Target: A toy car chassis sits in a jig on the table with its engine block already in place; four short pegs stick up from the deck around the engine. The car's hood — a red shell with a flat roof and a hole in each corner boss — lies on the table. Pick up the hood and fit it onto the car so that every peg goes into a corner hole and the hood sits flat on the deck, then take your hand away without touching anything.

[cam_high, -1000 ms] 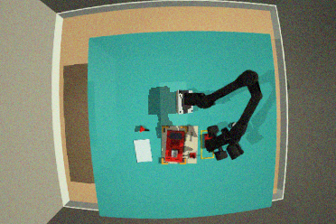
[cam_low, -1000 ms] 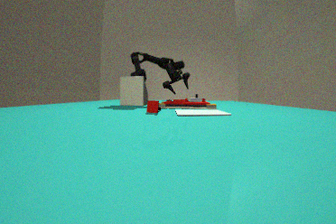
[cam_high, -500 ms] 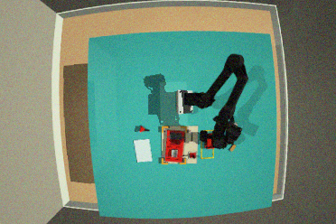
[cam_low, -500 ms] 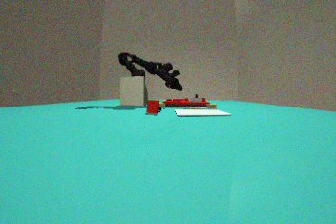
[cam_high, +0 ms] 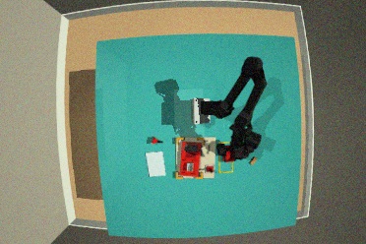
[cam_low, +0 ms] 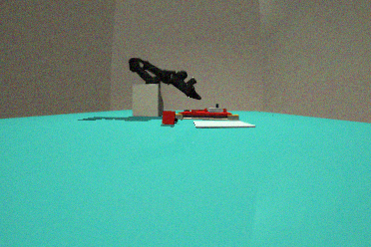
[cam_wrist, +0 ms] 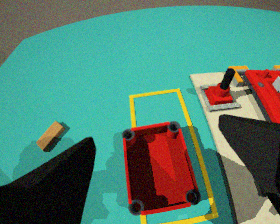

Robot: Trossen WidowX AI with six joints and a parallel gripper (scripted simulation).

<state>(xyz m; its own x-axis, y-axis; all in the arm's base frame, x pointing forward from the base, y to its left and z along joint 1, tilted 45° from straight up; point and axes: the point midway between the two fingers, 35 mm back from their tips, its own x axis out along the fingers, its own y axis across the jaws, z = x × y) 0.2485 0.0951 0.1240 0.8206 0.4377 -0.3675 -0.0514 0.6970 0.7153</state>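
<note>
Red hood (cam_wrist: 160, 168) on the table, between the wide-open pincer (cam_wrist: 157, 183) fingers.

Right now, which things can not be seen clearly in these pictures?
- Hood: the top view hides most of it under the arm.
- Gripper: open, but the wrist view's edges cut off both fingers.
- Pegs on the chassis: too small and blurred in every view.

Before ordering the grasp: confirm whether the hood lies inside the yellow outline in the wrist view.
No, the hood lies only partly within the yellow outline, between the open gripper fingers.
</note>
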